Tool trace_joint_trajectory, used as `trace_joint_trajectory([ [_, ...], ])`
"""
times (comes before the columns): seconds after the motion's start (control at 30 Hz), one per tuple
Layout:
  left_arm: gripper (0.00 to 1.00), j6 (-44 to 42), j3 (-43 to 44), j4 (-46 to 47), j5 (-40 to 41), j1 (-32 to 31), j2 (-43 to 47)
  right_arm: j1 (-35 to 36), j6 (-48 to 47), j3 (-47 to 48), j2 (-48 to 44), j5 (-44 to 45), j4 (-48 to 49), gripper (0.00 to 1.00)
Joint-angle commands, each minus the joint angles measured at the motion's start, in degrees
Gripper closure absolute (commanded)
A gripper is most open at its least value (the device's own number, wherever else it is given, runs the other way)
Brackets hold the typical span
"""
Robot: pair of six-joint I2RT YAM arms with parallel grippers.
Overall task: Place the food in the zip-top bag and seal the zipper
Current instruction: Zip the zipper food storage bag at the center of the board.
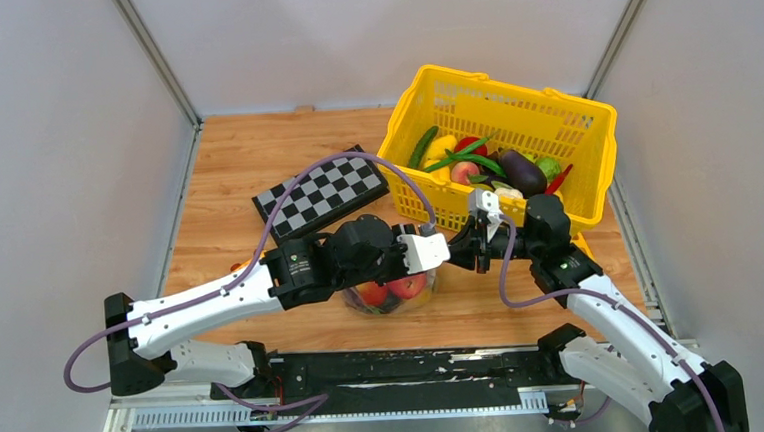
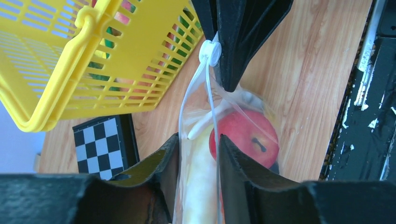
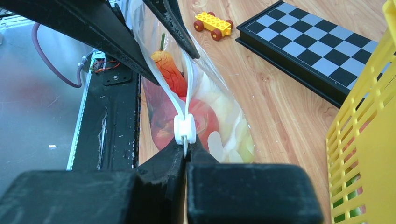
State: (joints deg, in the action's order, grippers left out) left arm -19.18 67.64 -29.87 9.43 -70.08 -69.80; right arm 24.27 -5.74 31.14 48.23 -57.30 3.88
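The light wooden table carries everything. At its far right stands the yellow slatted plastic basket, my landmark, with a dark purple aubergine, a green cucumber and other toy vegetables heaped inside it. Just left of the basket lies the flat black-and-white checkerboard.

On the near side of the basket, close to its front wall, the clear zip-top bag stands on the table between my two arms, mouth upward.

My left gripper straddles the end of that mouth farther from the basket. Its fingers are apart, one on each side, and the two thin strips of the zipper spread between them. From this close I cannot tell whether the pads press the film.

My right gripper is at the end of the mouth nearer the basket, its fingers pressed together on the small white plastic slider where the strips meet.

Inside the bag are a round red fruit, a long cream-white vegetable beside it, and an orange-red fruit with a green stem.

Well left of the basket, past the checkerboard's near corner, sits a little yellow toy brick car with red wheels.
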Motion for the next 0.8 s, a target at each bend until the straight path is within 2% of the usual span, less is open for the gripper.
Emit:
trace_joint_trajectory([
  [0.0,0.62,1.1,-0.2,2.2,-1.8,0.2,1.8,-0.2,1.0,1.9,-1.0,-1.8,3.0,1.00],
  [0.37,1.00,1.6,-0.1,3.2,-3.6,0.3,2.0,-0.2,0.8,1.8,-1.7,-3.3,2.7,1.00],
  [0.47,1.00,1.4,-0.2,3.3,-3.9,0.3,2.2,-0.2,-0.4,2.0,-2.3,-3.1,1.1,0.97],
  [0.5,1.00,1.4,-0.3,3.2,-4.2,0.3,2.4,-0.2,-0.9,2.0,-2.6,-3.0,0.7,0.94],
  [0.57,1.00,1.3,-0.6,3.3,-4.8,0.3,2.6,-0.2,-1.0,1.7,-3.8,-2.3,0.7,0.79],
  [0.63,1.00,1.3,-0.9,3.6,-5.2,0.3,2.9,-0.2,-1.1,0.8,-4.9,-1.6,1.5,0.68],
  [0.7,1.00,1.2,-1.1,3.9,-5.7,0.3,3.3,-0.2,-1.2,-0.1,-5.8,-0.4,2.3,0.62],
  [0.77,1.00,1.2,-1.3,4.2,-6.0,0.4,3.6,-0.2,-2.0,-0.7,-6.3,0.1,2.6,0.61],
])
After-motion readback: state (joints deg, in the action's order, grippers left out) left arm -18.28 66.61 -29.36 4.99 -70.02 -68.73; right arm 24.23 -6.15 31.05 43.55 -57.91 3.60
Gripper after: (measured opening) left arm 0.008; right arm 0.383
